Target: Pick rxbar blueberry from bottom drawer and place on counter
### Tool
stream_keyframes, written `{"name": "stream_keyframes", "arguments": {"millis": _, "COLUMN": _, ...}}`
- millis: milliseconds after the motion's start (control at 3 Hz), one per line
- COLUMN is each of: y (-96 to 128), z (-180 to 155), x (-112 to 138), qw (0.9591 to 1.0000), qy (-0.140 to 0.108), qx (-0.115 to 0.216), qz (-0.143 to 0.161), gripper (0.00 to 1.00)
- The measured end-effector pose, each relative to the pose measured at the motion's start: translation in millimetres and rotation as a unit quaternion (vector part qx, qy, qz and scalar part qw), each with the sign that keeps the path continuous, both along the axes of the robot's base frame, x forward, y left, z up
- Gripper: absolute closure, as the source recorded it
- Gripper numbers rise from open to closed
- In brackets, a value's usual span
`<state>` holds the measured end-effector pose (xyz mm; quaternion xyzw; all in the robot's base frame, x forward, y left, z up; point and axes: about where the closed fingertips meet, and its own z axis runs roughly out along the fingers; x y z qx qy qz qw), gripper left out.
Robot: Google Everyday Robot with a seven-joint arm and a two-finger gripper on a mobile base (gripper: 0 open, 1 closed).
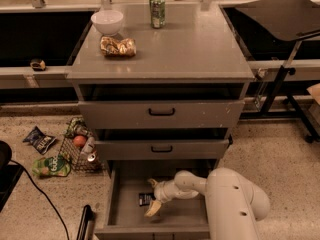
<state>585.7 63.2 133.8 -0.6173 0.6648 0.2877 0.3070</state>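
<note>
Evidently the lowest, deepest grey box drawer (129, 183) of the cabinet stands pulled out toward the near side so that its plain interior can be reached from above, and the robot's white arm (235, 204) comes in from the right and bends down into it for that reason. The small flat snack bar in a dark navy-black wrapper (144, 199) lies flat on the drawer floor, left of centre and about midway between the drawer's far and near ends. The pale two-finger gripper (151, 197) sits low in the drawer just to the right of the bar. Its fingers (153, 209) are spread wide, one on the far side of the bar's right end and one on the near side, so the bar lies in the gap. They pinch nothing; whether either finger touches the wrapper is hard to say from this angle. The grasp looks set up but not yet made. The flat grey matte desk (195, 44) that forms the cabinet's top is where the bar must go. It already carries a white bowl (107, 21), a green drink can (157, 11) and a crinkly gold-brown snack bag (118, 46), the can near the middle of its far edge and the others toward its far left.
</note>
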Motion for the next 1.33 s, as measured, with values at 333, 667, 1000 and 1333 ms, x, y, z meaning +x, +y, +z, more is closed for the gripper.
{"name": "stream_keyframes", "arguments": {"millis": 333, "y": 2.6, "z": -14.8, "x": -4.5, "qw": 0.9998, "qy": 0.000, "qx": -0.021, "qz": 0.002, "gripper": 0.18}}
{"name": "stream_keyframes", "arguments": {"millis": 667, "y": 3.4, "z": -24.7, "x": -9.6, "qw": 0.9994, "qy": 0.001, "qx": -0.035, "qz": 0.007, "gripper": 0.42}}
{"name": "stream_keyframes", "arguments": {"millis": 1000, "y": 2.3, "z": -28.0, "x": -14.4, "qw": 0.9984, "qy": -0.009, "qx": -0.055, "qz": 0.013, "gripper": 0.65}}
{"name": "stream_keyframes", "arguments": {"millis": 1333, "y": 2.2, "z": -24.7, "x": -19.6, "qw": 0.9965, "qy": -0.027, "qx": -0.076, "qz": 0.023, "gripper": 0.88}}
